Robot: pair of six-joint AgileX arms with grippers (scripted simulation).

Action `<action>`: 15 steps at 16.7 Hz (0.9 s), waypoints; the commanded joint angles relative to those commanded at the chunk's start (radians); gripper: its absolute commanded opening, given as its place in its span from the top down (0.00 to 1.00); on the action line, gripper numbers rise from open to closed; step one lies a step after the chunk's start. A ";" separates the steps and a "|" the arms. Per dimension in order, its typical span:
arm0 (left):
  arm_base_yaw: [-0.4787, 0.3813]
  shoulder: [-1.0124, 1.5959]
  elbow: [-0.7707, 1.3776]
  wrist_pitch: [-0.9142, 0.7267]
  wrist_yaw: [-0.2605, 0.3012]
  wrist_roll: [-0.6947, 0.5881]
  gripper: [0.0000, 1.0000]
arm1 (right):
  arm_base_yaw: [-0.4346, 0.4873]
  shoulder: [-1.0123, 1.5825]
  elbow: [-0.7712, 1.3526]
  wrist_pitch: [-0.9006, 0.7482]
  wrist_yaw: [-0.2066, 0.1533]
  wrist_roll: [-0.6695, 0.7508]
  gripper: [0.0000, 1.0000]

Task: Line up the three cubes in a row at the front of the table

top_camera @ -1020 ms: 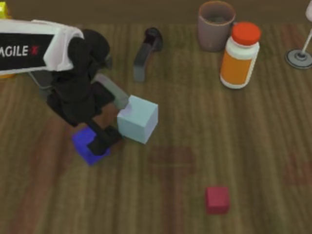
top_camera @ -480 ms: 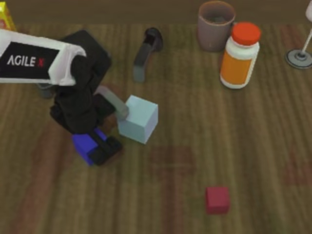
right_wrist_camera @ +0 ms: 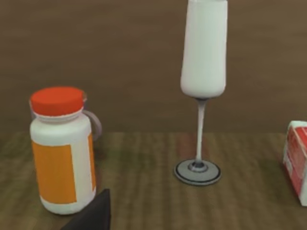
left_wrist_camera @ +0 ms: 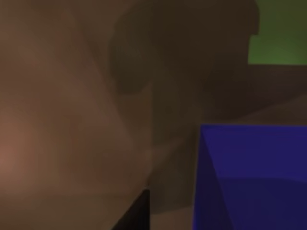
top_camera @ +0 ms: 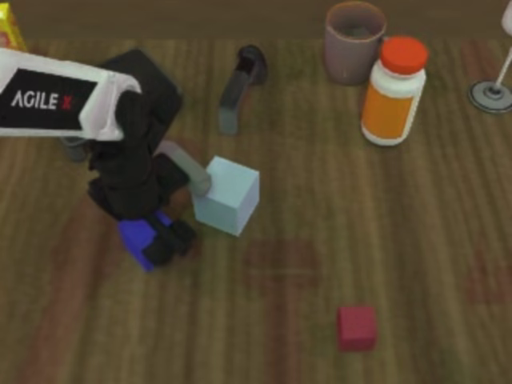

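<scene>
the left gripper (top_camera: 156, 232) is down at the left side of the table (top_camera: 416, 240), its black fingers closing on the deep blue cube (top_camera: 138, 238), which peeks out beneath the wrist. one finger (top_camera: 180, 238) sits by the cube's right face; the other is hidden under the arm. in the left wrist view the deep blue cube (left_wrist_camera: 252, 177) fills the near corner, with wood grain beside it.

just beside the gripper, to its right, stands the pale blue-white cube (top_camera: 227, 194) (the largest of the three). it is very near the blue one, though i cannot tell whether the two touch. the dark red cube (top_camera: 356, 328) sits alone near the front edge, right of centre and well apart from the others.

along the back of the table are a dark grey curved handle-like object (top_camera: 240, 86), a brown cup (top_camera: 354, 42), and a white bottle (top_camera: 393, 90) with an orange label and red cap. the base of a wine glass (top_camera: 490, 94) shows at the far right, and a yellow box (top_camera: 10, 28) corner at the far left.

the right arm is out of the top view; its wrist camera faces the bottle (right_wrist_camera: 62, 151), the white wine glass (right_wrist_camera: 201, 86) and a red-and-white carton (right_wrist_camera: 297, 160). whether the right gripper's fingers are apart or together i cannot tell.
</scene>
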 joint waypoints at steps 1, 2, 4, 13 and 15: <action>0.000 0.000 0.000 0.000 0.000 0.000 0.68 | 0.000 0.000 0.000 0.000 0.000 0.000 0.00; 0.000 0.000 0.000 0.000 0.000 0.000 0.75 | 0.000 0.000 0.000 0.000 0.000 0.000 0.00; 0.000 0.000 0.000 0.000 0.000 0.000 0.90 | 0.000 0.000 0.000 0.000 0.000 0.000 0.00; 0.000 0.000 0.000 0.000 0.000 0.000 1.00 | 0.000 0.000 0.000 0.000 0.000 0.000 0.00; -0.002 -0.026 0.008 -0.017 0.009 -0.004 1.00 | 0.000 0.000 0.000 0.000 0.000 0.000 0.00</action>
